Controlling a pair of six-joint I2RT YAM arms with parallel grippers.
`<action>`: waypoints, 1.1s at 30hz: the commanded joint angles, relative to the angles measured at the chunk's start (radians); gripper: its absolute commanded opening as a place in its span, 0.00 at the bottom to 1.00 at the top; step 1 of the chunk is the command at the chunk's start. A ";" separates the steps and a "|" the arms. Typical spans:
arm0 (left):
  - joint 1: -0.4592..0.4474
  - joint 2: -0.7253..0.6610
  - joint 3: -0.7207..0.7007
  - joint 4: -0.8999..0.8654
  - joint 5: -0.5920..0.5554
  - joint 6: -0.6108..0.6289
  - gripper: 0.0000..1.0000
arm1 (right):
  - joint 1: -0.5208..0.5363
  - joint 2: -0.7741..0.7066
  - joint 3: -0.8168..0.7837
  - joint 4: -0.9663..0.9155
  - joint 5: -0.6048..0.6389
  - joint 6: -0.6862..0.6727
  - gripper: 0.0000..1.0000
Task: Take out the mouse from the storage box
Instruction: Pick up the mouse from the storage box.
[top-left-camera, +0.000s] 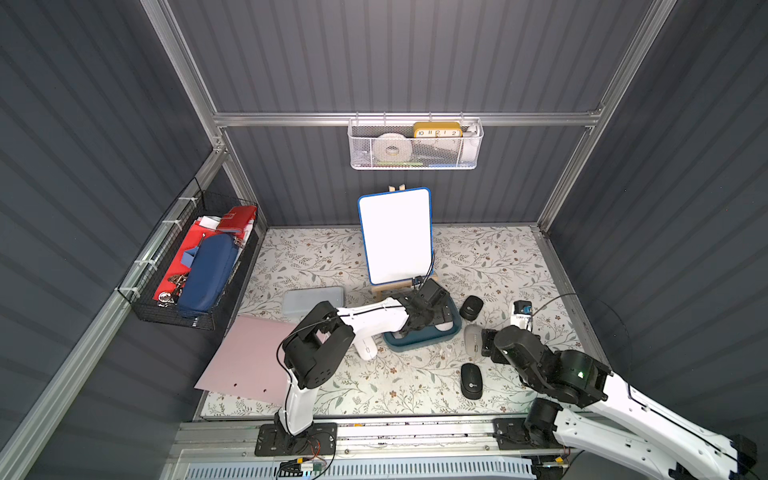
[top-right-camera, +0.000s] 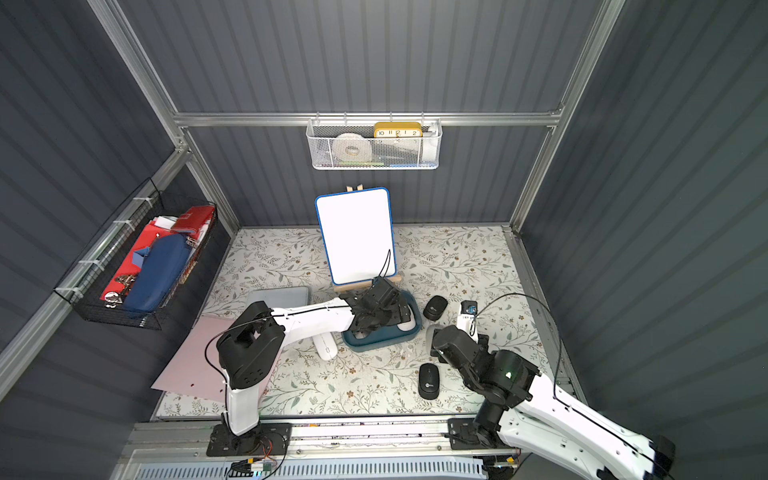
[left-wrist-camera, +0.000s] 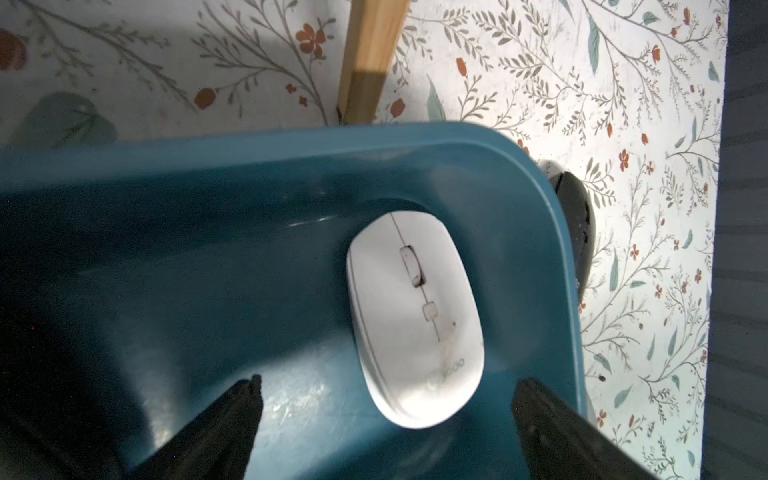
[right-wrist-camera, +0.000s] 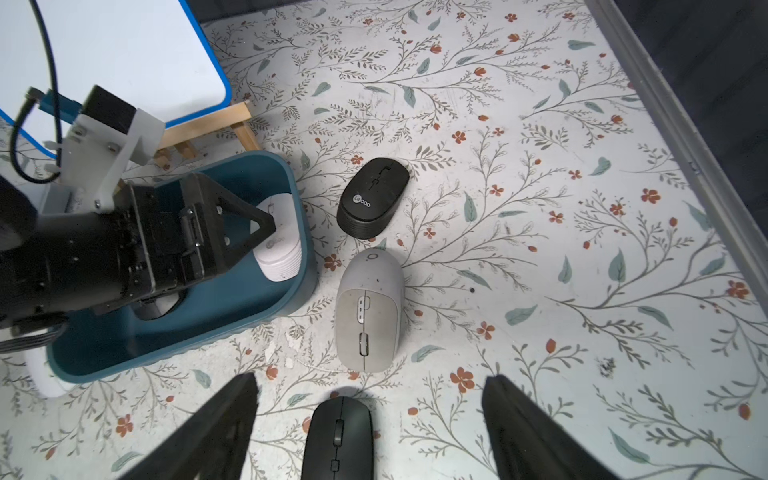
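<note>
**Workspace, seen from above and from both wrists.** The storage box (top-left-camera: 419, 340) (top-right-camera: 376, 343) is set near the middle of the flower-patterned table (top-left-camera: 395, 390), just in front of a whiteboard (top-left-camera: 395, 235) propped on a wooden easel (top-left-camera: 383, 289).

- **In the box:** One white mouse (left-wrist-camera: 415, 320) (right-wrist-camera: 278, 249) is seen lying flat on the box floor, close against a rounded corner. Part of the floor is hidden by the left arm in both top views.
- **Left gripper:** The left gripper (left-wrist-camera: 388, 384) is lowered into the box with its jaws spread wide. The fingers (left-wrist-camera: 245, 399) are placed on either side of the logo end of the white mouse, and no contact is visible.
- **Right gripper:** The right gripper (right-wrist-camera: 372, 379) is held over the table beside the box, its jaws wide apart and nothing gripped.
- **On the table by the right gripper:**
  - A grey mouse (right-wrist-camera: 370, 316) (top-left-camera: 472, 338) lies just ahead of the gripper.
  - A black mouse (right-wrist-camera: 338, 440) (top-left-camera: 471, 380) is seen between its fingers on the table.
  - A black mouse with a logo (right-wrist-camera: 372, 199) (top-left-camera: 471, 307) lies just outside the box wall.
- **Opposite side of the box:** A second white mouse (top-left-camera: 366, 348) (top-right-camera: 326, 347) rests on the table, partly under the left arm. A pale case (top-left-camera: 311, 299) and a pink sheet (top-left-camera: 249, 357) lie further to that side.
</note>
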 joint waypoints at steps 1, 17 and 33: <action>-0.007 0.045 0.054 -0.051 -0.001 0.035 0.99 | -0.003 0.001 -0.028 0.004 0.039 -0.010 0.89; -0.025 0.215 0.288 -0.268 -0.100 0.041 0.90 | -0.005 -0.037 -0.066 0.040 0.039 -0.024 0.90; -0.034 0.131 0.242 -0.344 -0.216 -0.010 0.87 | -0.006 -0.029 -0.083 0.057 0.026 -0.020 0.90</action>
